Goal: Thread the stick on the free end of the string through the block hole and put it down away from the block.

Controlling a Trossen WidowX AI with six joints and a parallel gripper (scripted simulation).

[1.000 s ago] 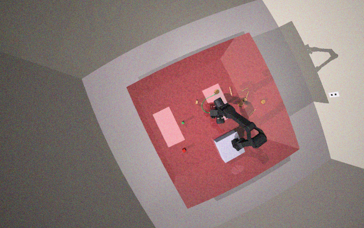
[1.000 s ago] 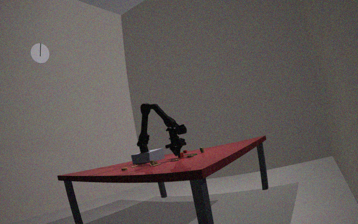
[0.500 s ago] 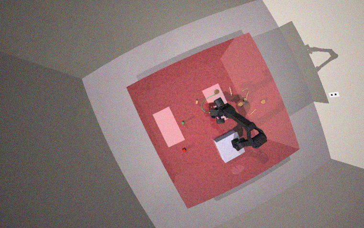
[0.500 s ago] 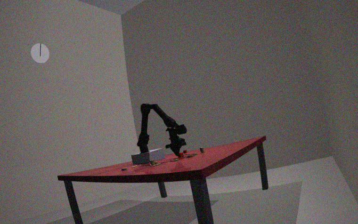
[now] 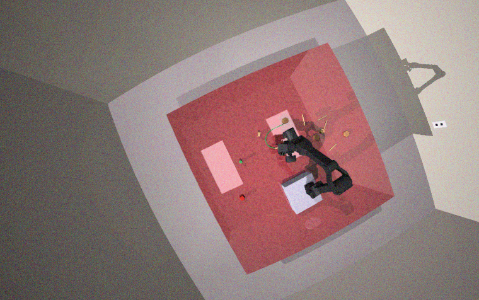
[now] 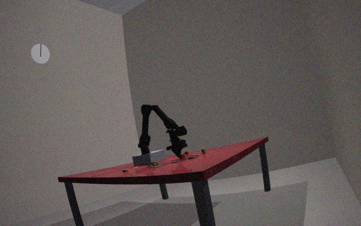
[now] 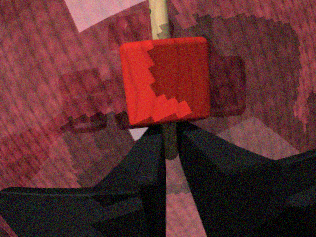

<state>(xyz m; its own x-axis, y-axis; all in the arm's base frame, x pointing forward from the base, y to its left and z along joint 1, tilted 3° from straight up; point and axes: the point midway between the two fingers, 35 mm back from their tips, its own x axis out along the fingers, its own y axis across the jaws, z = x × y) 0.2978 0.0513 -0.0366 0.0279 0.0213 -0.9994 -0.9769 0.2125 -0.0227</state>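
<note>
Top view, read left to right: a pale pink patch [image 5: 222, 167] lies farthest left on the table [image 5: 198, 120] [image 6: 229, 156]. Next come a small green object [image 5: 240, 161] and a small red cube [image 5: 242, 197], both well apart from the work area. The green string [image 5: 265, 139] curves from the round wooden button [image 5: 285, 120] to the stick [image 5: 276, 147] [image 7: 159, 19], beside the gripper [image 5: 282, 149] [image 6: 181, 158] [image 7: 167, 129].

Wrist view: the stick passes through the red block [image 6: 183, 156] [image 7: 165, 81], entering at the far side and protruding at the near side. The claw is narrow and clamped on the short protruding end. Insertion is judged complete; drawing the string through is judged the step in hand.

Fault conditions: the exposed end is short, so a weak grip may slip off during the pull. Fingertips stand close against the block; a sideways or tilted pull may jam the stick, drag the block or tip it. Excess travel may tighten the string against its button. Release before the string enters the hole leaves the threading incomplete.

Farther right, loose sticks [image 5: 303, 120] [image 5: 333, 147] and a wooden disc [image 5: 346, 133] could be struck if the arm swings low.
</note>
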